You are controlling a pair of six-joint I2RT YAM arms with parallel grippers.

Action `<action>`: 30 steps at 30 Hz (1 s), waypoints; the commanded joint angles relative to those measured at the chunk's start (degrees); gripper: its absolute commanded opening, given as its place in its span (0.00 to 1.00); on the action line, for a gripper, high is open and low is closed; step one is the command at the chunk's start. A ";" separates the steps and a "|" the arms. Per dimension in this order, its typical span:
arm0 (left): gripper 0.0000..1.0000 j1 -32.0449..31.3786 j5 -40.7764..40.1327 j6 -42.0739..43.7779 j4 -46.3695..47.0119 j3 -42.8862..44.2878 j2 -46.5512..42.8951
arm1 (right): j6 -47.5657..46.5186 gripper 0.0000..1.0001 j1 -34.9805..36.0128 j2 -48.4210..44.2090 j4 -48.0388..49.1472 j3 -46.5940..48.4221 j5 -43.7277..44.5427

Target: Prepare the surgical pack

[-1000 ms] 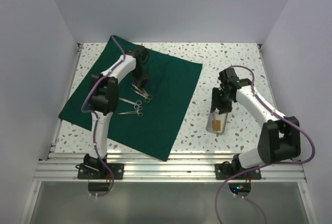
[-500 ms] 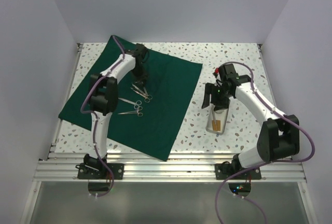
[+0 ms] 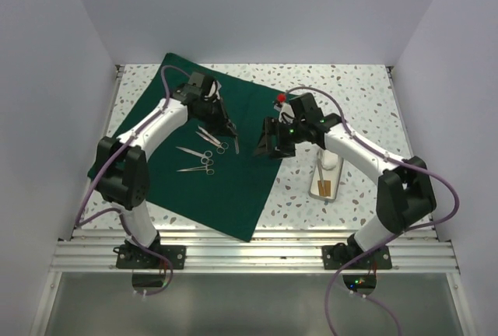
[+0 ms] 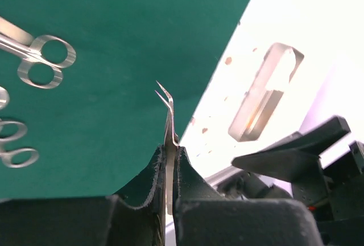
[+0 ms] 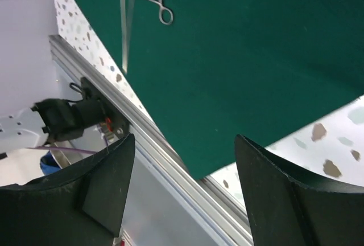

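The left gripper (image 4: 169,158) has clamped shut on the forceps (image 4: 167,118) and lifted them above the drape (image 3: 257,110), near its right edge. The right gripper (image 5: 185,172) has swung over from the tray (image 3: 331,166), jaws spread and empty, so a handover looks likely

Flat green drape (image 3: 243,190) bears scissors (image 3: 198,154); steel tray (image 3: 330,166) lies rightward, apart.

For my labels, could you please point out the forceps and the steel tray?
forceps (image 4: 169,123), left wrist view, on its narrow shank.
steel tray (image 4: 266,95), left wrist view, on its bare floor.
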 commanded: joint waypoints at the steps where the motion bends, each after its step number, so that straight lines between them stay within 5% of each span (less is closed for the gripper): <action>1: 0.00 -2.16 3.56 -3.86 4.70 -1.79 -3.02 | 5.84 0.73 1.71 1.34 6.30 3.88 -0.08; 13: 0.00 -6.12 3.91 -7.21 6.64 -2.24 -4.52 | 8.74 0.60 4.00 5.21 8.39 5.12 3.36; 20: 0.00 -6.21 5.23 -5.81 6.47 -2.24 -3.73 | 7.69 0.42 4.09 10.31 7.53 8.27 4.33; 21: 0.00 -6.21 5.84 -5.46 6.55 -2.15 -3.64 | 7.43 0.22 4.09 10.92 7.61 8.63 4.24; 23: 0.00 -6.12 6.72 -4.67 6.82 -1.80 -3.12 | 7.07 0.00 4.18 12.50 6.30 10.29 3.45; 24: 0.19 -5.95 7.42 -3.53 6.73 -1.54 -2.94 | 6.46 0.00 4.09 12.77 5.25 10.82 3.62; 27: 0.49 -4.11 7.25 -1.59 7.08 -0.83 -2.58 | 5.84 0.00 3.83 11.63 2.00 10.65 6.16; 30: 0.58 0.28 6.20 0.52 7.43 -1.01 -2.58 | 5.41 0.00 1.90 8.48 -1.43 7.76 8.18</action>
